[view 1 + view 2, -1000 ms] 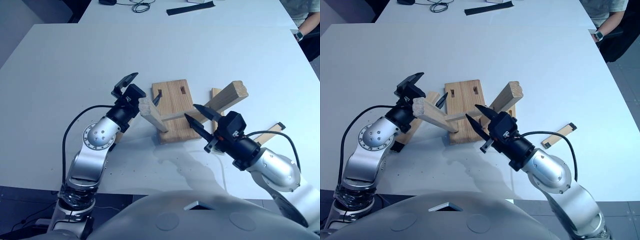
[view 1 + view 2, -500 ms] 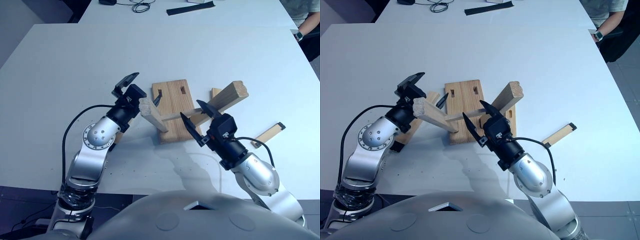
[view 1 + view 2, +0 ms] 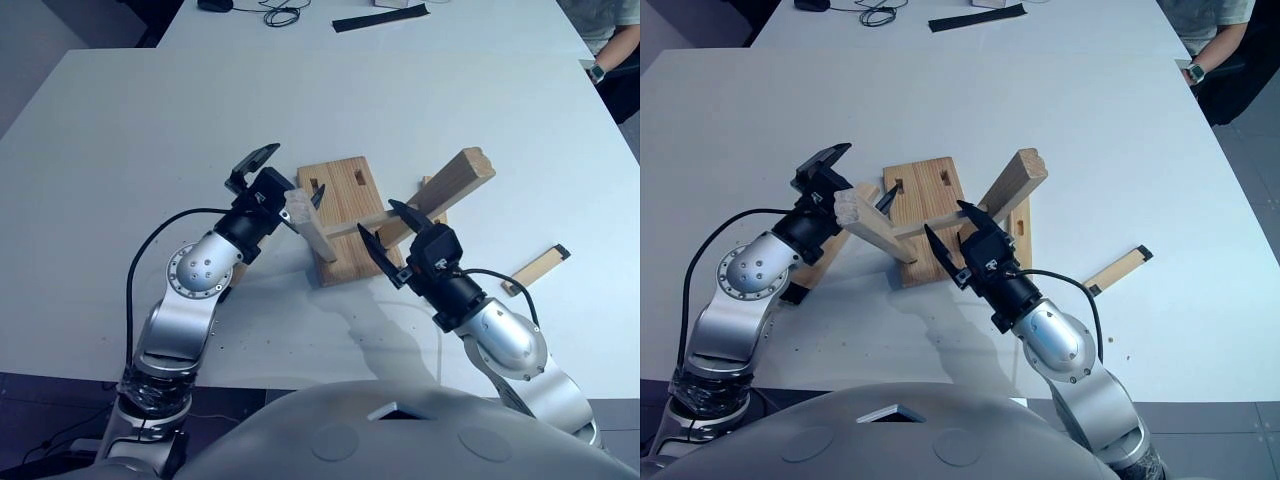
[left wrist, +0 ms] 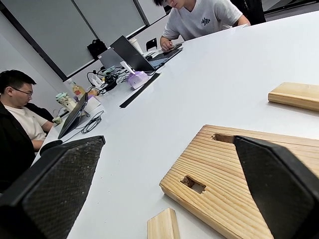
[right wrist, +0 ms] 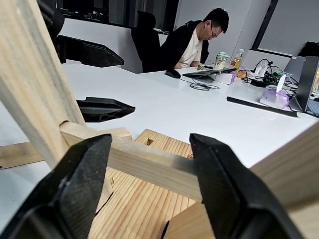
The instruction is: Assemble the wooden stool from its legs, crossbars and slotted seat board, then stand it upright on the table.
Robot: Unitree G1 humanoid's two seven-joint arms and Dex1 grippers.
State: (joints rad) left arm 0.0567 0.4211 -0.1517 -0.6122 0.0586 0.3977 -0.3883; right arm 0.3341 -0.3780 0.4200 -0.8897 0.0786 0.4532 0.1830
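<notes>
Pale, straight-grained seat board (image 3: 345,187) lies flat on the white table (image 3: 150,120), rectangular slots up, and over it lean two square-cut legs (image 3: 455,185) joined by a thin crossbar (image 3: 350,226), the left gripper (image 3: 293,174) with black jaws spread open at one leg's end, the right gripper (image 3: 378,220) with jaws open at the crossbar.

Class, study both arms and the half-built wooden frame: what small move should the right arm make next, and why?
Probably turn the right tool to straddle the thin wooden crossbar: its fingers stand open along the length of that bar, not yet gripping it.
</notes>
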